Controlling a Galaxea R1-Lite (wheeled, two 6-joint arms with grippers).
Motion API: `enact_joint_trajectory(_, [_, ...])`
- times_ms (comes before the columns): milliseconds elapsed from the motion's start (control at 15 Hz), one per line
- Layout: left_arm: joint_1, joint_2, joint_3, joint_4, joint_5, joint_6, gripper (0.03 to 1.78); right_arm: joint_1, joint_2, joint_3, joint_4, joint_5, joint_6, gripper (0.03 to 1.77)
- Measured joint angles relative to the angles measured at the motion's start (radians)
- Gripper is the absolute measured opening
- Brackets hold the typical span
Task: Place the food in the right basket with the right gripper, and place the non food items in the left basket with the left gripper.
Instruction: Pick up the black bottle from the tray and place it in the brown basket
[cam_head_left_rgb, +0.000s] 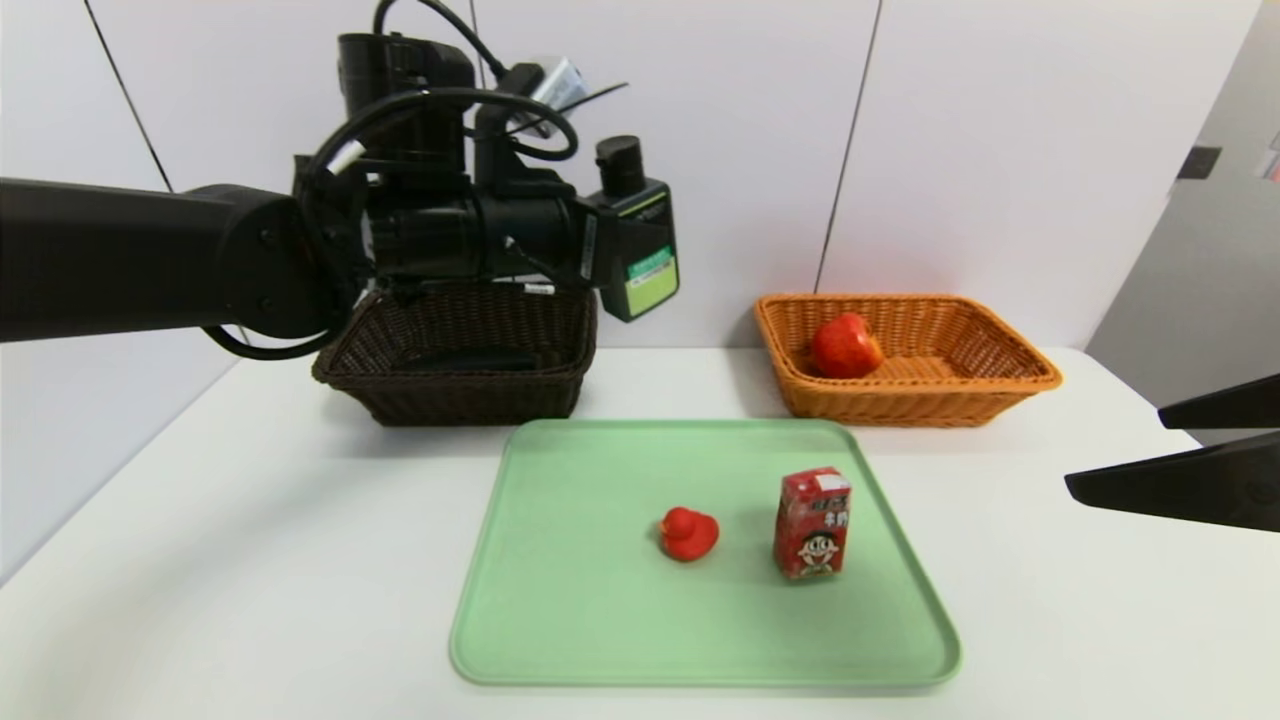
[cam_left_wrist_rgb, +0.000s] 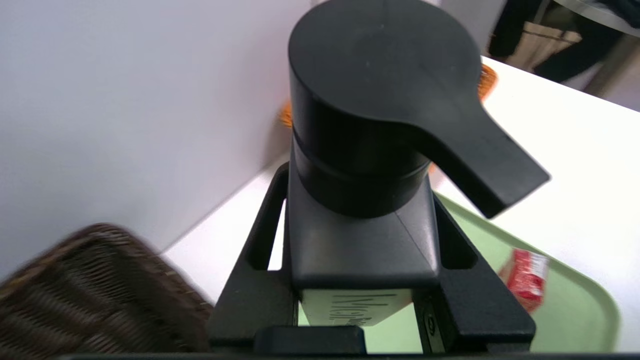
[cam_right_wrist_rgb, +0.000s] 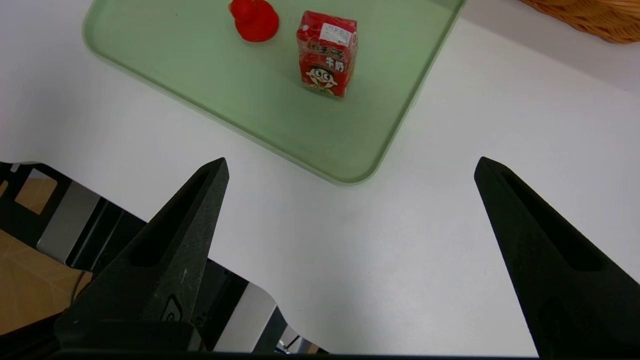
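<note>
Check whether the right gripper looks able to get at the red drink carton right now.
Probably yes: the right gripper hangs open beside the tray, and nothing stands between it and the upright carton; the left gripper is up by the dark basket.

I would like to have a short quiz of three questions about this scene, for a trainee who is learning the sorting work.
1. Which item does the left gripper hold?
2. True or false: the apple lies in the orange basket.
3. Fill in the blank: on the green tray, the carton shares the space with the red ____.

Key:
1. The pump bottle
2. True
3. Duck
</note>
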Motion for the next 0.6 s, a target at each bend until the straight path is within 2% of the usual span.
enact_joint_trajectory(267, [0.179,-0.013,-0.011,0.055,0.001,0.004,0.62,0.0,-0.002,0.002,0.0,0.003,-0.003,1.69])
enact_joint_trajectory(600, [0.368,0.014,0.004,0.074,-0.001,0.008,0.62,0.001,0.0,0.002,0.0,0.008,-0.006,1.7])
